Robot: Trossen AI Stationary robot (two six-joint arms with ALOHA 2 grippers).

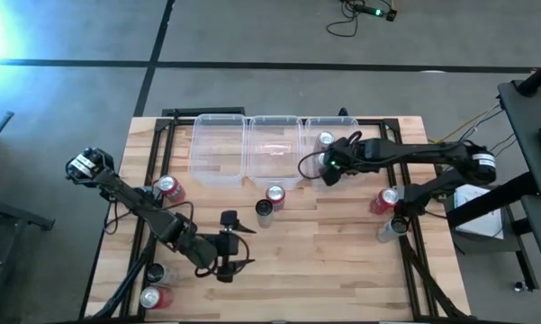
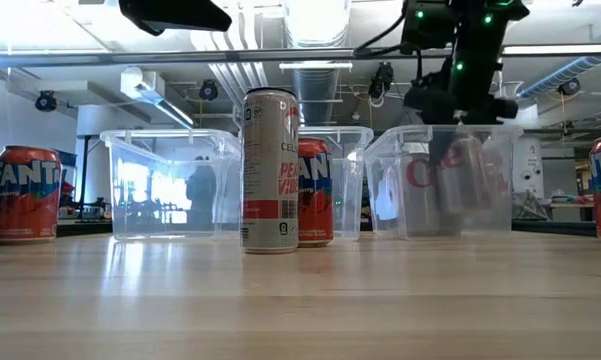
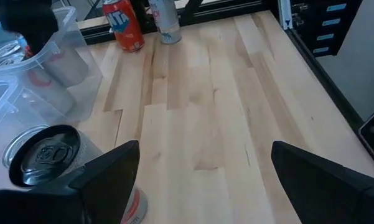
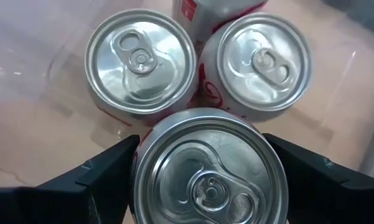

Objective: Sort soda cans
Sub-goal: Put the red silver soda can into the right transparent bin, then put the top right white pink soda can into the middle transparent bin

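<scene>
Right gripper (image 4: 199, 177): I see it clamped on a silver can (image 4: 210, 168) above the right-hand bin (image 1: 327, 135), three cans (image 4: 140, 59) beneath it. Left gripper (image 1: 227, 243): spread wide, nothing held, over bare table (image 1: 342, 261) near the front edge. Tall can (image 2: 269, 170) mid-table before the bins.

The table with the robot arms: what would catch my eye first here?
Three clear bins stand in a row at the table's far edge, and the right gripper hangs over the rightmost one, its fingers around a silver-topped can beside three others already inside. Loose cans stand scattered on the wood, a tall slim one mid-table.
</scene>
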